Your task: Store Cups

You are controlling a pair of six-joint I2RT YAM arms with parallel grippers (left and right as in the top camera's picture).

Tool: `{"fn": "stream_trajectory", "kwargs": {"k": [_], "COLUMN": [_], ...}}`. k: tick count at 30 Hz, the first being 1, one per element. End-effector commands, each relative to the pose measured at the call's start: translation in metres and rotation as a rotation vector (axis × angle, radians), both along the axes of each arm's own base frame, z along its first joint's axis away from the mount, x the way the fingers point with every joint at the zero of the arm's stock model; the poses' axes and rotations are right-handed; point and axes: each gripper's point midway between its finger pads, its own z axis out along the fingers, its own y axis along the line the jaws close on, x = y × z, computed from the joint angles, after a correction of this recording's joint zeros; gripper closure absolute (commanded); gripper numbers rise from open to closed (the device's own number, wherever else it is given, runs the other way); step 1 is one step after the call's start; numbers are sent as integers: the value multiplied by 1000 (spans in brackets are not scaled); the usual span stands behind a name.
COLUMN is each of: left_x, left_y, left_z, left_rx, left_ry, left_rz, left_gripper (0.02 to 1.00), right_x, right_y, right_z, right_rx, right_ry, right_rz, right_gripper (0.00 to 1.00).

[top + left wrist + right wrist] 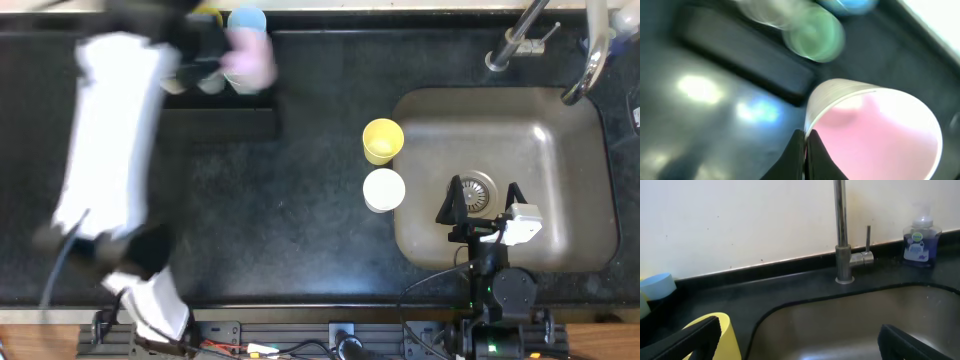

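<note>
Left: your left claw (805,142) clenches the rim of the round pink plastic cup (880,130).
Right: your right claw (483,200) hangs released, the round yellow plastic cup (382,140) near it on the bench (300,230).

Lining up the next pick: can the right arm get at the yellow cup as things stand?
Probably yes. The right hand, open over the sink, has nothing between it and the yellow cup; the white cup beside it may crowd the grasp.

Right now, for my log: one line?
left tool: shut on pink cup | right tool: open, over sink | yellow cup, white cup: counter
</note>
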Motion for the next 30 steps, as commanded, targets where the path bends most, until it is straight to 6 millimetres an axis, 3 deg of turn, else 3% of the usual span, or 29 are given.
{"fn": "stream_trajectory", "kwargs": {"k": [1,4,9,18,30], "left_x": [-41,-50,-44,-33,6], "left_y": [73,98,113,132,141], "left_z": [-9,-40,-82,-106,-138], "left_rx": [32,-2,-12,41,38], "left_ry": [75,88,77,110,79], "left_rz": [230,300,343,388,416], "left_gripper": [982,982,982,982,982], "right_x": [0,0,0,0,0], "right_y": [0,0,0,0,0], "right_z": [-3,-3,-3,-3,-3], "right_rx": [0,0,0,0,0], "right_ry": [-1,-1,-1,-1,-1], "right_rz": [1,1,1,1,1], "right_gripper": [3,3,3,3,3]}}
